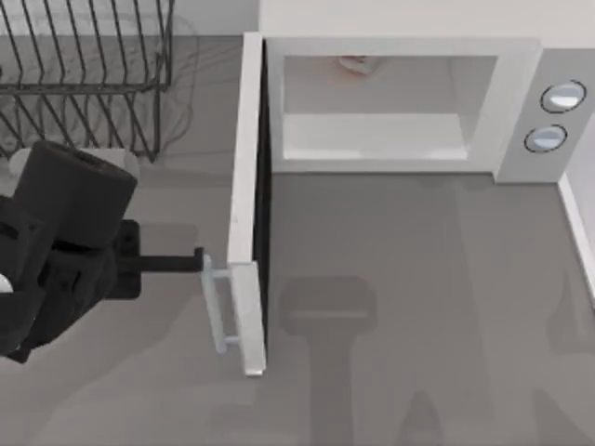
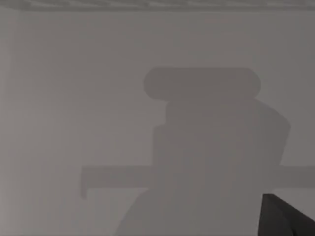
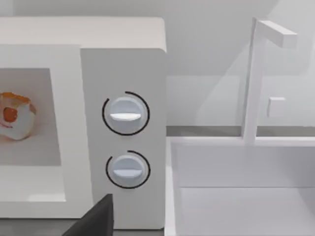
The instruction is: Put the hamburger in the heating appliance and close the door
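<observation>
The left gripper (image 1: 197, 261) reaches level from the top view's left, its fingers' tips right at the outer face of the door (image 1: 247, 186), just beside the pale bar handle (image 1: 219, 311); whether they are spread or closed I cannot tell. The door stands swung fully open, its long edge running away from the heating appliance (image 1: 507, 102), so a push toward the right should swing it shut. The hamburger (image 3: 15, 115) already sits inside the cavity, at the back. The right arm is parked well back from the knobs (image 3: 125, 114)
</observation>
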You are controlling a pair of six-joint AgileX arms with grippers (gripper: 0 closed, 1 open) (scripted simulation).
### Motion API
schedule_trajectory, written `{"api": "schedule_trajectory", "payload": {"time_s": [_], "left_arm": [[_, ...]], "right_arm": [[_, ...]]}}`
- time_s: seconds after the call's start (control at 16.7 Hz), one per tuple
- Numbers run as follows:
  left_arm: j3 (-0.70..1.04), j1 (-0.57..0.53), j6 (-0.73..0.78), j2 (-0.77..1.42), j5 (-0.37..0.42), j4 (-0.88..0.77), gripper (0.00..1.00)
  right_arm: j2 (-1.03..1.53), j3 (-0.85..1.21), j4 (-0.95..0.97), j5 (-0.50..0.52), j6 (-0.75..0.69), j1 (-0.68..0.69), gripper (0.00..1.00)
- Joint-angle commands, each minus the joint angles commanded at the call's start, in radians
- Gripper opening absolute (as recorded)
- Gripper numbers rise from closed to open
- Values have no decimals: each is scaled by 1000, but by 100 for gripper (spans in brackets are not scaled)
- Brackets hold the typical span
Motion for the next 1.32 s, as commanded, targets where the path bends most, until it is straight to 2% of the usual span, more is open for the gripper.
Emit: {"api": "schedule_trajectory", "payload": {"time_s": [0.3, 0.6, 0.66, 0.84, 1.14, 1.32], "left_arm": [[-162, 1, 3, 62, 1, 272, 0], [-210, 2, 5, 91, 2, 324, 0], [-122, -53, 2, 40, 8, 307, 0], [-87, -94, -32, 81, -19, 298, 0], [72, -282, -178, 288, -144, 266, 0], [136, -351, -236, 357, -197, 255, 0]], "right_arm": [[0, 0, 0, 0, 0, 0, 100], [0, 0, 0, 0, 0, 0, 100], [0, 0, 0, 0, 0, 0, 100], [0, 0, 0, 0, 0, 0, 100], [0, 0, 0, 0, 0, 0, 100], [0, 0, 0, 0, 0, 0, 100]]}}
